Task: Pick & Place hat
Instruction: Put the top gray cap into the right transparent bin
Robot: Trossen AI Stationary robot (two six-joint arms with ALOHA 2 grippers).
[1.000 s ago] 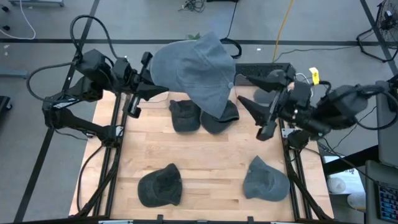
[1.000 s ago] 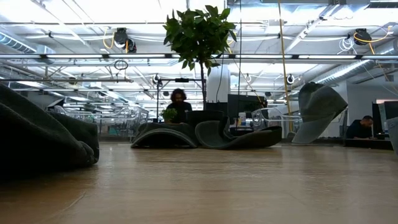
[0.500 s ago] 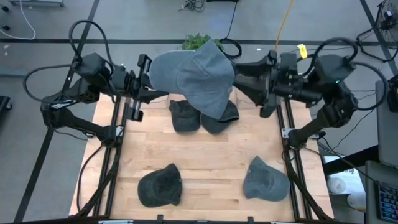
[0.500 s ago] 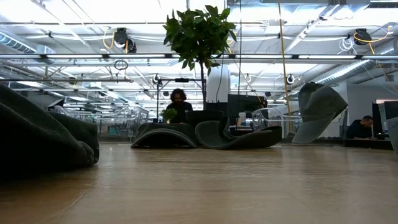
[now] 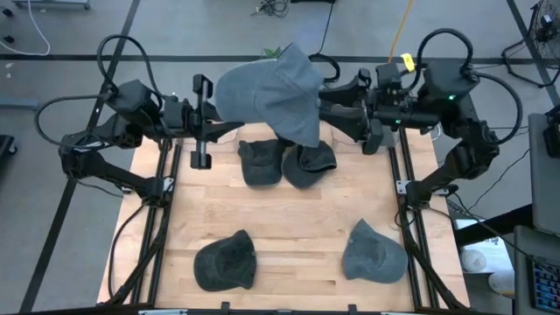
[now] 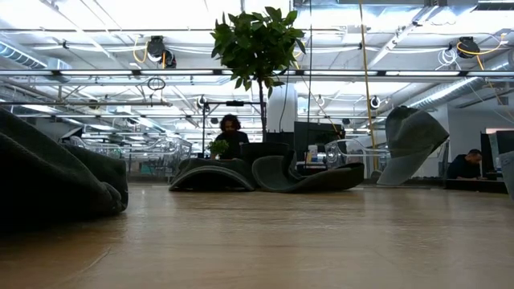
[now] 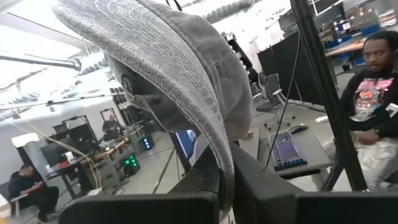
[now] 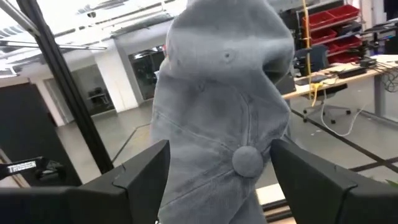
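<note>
We hold the grey hat (image 5: 276,92) aloft above the table's far edge, between both arms. It is soft, light cloth that sags and folds, so we judge the stiffer brim or a seam the best place to take hold. Its long axis runs roughly from the left arm toward the table's far-right side, the crown's button facing the right wrist camera. Our left gripper (image 5: 213,133) is clenched on the hat's edge, cloth pinched between its fingers. Our right gripper (image 5: 337,112) sits spread wide, its fingers either side of the crown, not yet closed. Five more caps (image 5: 260,163) lie on the table (image 5: 297,227) below.
</note>
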